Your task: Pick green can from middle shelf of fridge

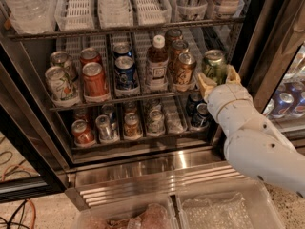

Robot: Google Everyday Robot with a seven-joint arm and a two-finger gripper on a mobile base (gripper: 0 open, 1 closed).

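Pulling the gripped can out of the shelf is the step in hand, as far as the camera view shows. The robot's white arm [252,137] comes in from the lower right, and its hand [217,75] sits at the right end of the middle shelf [128,98] of the fridge [143,166]. The hand's two tan fingers [206,85] flank the lower body of the green can [214,63], one on each side, and they look pressed against it, pinching the can rather than spread wide of it.

The green can stands at the front right of the shelf, just beside a brown-gold can [184,69], with a white-capped bottle [156,63] one lane further left. Its base is hidden behind the hand, so whether it rests on the rack or is already clear of it cannot be told.

The can's long axis is close to upright, with the silver top pointing up and leaning slightly toward the camera.

The next move probably calls for a small lift and a further straight pull outward. It should keep the can vertical and clear of the neighbouring can and the dark door frame to the right.
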